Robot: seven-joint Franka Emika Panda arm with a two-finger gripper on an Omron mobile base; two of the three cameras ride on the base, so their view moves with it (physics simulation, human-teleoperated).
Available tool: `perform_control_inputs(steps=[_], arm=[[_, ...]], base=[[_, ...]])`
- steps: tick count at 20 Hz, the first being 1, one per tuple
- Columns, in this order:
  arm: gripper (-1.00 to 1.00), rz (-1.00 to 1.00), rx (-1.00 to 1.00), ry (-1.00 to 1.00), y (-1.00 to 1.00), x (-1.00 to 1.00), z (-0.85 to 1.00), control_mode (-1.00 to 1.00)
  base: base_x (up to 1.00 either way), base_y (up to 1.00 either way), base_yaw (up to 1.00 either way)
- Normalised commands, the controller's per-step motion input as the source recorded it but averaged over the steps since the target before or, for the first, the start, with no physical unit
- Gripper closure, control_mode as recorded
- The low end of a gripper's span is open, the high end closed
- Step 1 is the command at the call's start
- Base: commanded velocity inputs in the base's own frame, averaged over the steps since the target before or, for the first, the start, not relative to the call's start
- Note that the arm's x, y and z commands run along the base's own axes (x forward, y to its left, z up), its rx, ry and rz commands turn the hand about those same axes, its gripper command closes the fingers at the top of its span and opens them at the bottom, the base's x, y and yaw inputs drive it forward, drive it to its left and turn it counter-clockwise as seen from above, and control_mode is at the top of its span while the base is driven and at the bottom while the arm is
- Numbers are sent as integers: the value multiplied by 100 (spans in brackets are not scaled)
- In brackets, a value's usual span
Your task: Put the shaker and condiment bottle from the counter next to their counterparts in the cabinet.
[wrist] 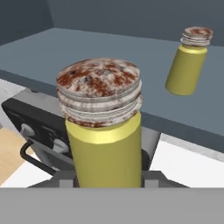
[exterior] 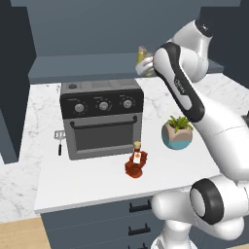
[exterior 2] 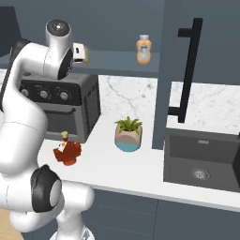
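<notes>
At the front edge of the cabinet [exterior: 73,65] shelf, the gripper [wrist: 107,181] is clamped on the yellow-green shaker [wrist: 103,127], held upright so it can stand beside its shaker counterpart [wrist: 189,61], while the condiment bottle [exterior: 136,162] waits on the counter [exterior: 97,182].

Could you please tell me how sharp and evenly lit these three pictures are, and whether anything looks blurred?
Left base view: flat even light, soft shadow under the dark red-brown ridged condiment bottle. Right base view: equally even, no glare on the white marble counter. Hand view: the close yellow-green shaker looms large, yet stays sharp.
</notes>
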Motion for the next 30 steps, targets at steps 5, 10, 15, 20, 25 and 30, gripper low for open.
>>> perform_control_inputs(steps=[5, 10, 15, 20, 25, 30], arm=[[100, -9, 0, -1, 29, 9, 22, -100], [100, -16, 3, 7, 13, 1, 0, -100], [100, -27, 1, 2, 8, 4, 0, -100], [100, -28, 0, -7, 17, 18, 0, -100], [100, -23, 0, -3, 12, 18, 0, -100], [100, -9, 0, -1, 2, 44, 0, -100]], base=[[0, 0, 0], [0, 0, 0], [0, 0, 0], [0, 0, 0], [0, 0, 0], [0, 0, 0]])
